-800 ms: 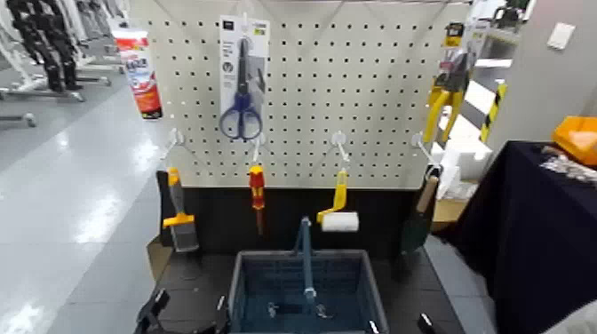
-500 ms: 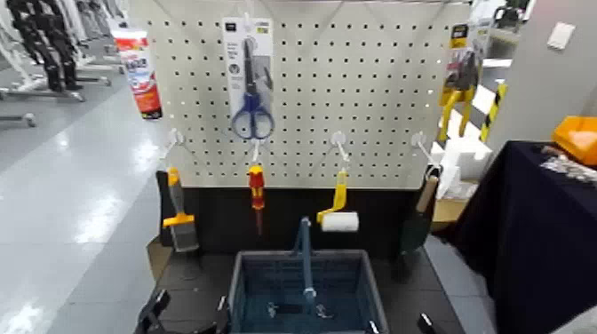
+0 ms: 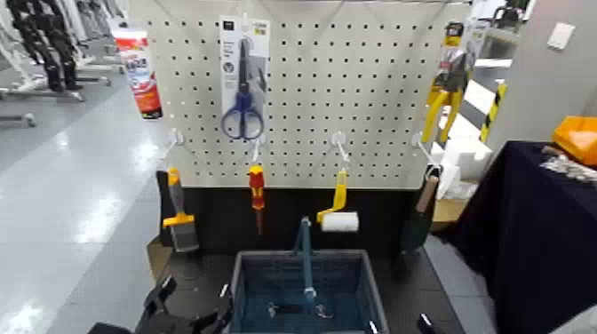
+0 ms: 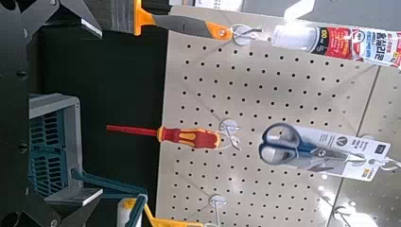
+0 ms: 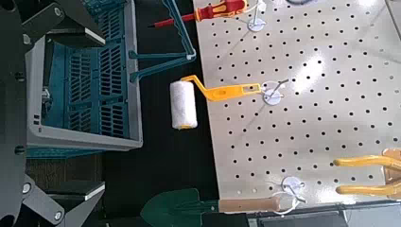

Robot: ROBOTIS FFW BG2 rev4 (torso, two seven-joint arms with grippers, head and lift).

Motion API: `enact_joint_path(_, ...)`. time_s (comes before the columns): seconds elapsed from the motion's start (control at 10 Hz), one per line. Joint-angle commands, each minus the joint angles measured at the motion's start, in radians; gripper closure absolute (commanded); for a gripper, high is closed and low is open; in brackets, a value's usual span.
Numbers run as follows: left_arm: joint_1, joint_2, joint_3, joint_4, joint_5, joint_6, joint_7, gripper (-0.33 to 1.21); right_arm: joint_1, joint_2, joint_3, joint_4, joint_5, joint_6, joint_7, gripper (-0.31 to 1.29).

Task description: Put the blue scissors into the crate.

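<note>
The blue scissors [image 3: 242, 82], on a tall white card, hang high on the pegboard, left of centre; they also show in the left wrist view [image 4: 305, 149]. The blue-grey crate [image 3: 258, 266] with an upright central handle stands on the dark table below, and shows in both wrist views [image 4: 45, 142] [image 5: 80, 85]. My left gripper [image 3: 195, 302] is open and empty, low beside the crate's left side, far below the scissors; its fingers [image 4: 83, 194] are spread. My right gripper [image 5: 102, 113] is open and empty by the crate's right side, barely showing in the head view [image 3: 425, 322].
On the pegboard [image 3: 373, 98] hang a red-and-yellow screwdriver [image 3: 257, 191], a scraper [image 3: 178, 218], a paint roller [image 3: 338, 213], a trowel [image 3: 419, 218], yellow-handled pliers [image 3: 447, 93] and a sealant tube [image 3: 139, 71]. A dark-draped table [image 3: 533, 231] stands at the right.
The scissors card swung a little to the right and has come back left. My left gripper has moved slightly into the head view.
</note>
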Motion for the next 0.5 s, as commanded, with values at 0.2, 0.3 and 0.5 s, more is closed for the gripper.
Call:
enact_joint_path(0.2, -0.082, 0.013, 0.043, -0.038, 0.034, 0.134, -0.097, 0.12, -0.001, 0.003, 0.001, 0.002, 0.000, 0.002, 0.000, 0.23)
enact_joint_path(0.3, -0.113, 0.013, 0.062, -0.039, 0.034, 0.164, -0.143, 0.11, -0.003, 0.003, 0.002, 0.002, 0.000, 0.002, 0.000, 0.23)
enact_joint_path(0.5, -0.188, 0.016, 0.089, -0.039, 0.033, 0.273, -0.259, 0.11, -0.005, 0.003, 0.004, 0.003, 0.000, 0.002, 0.000, 0.23)
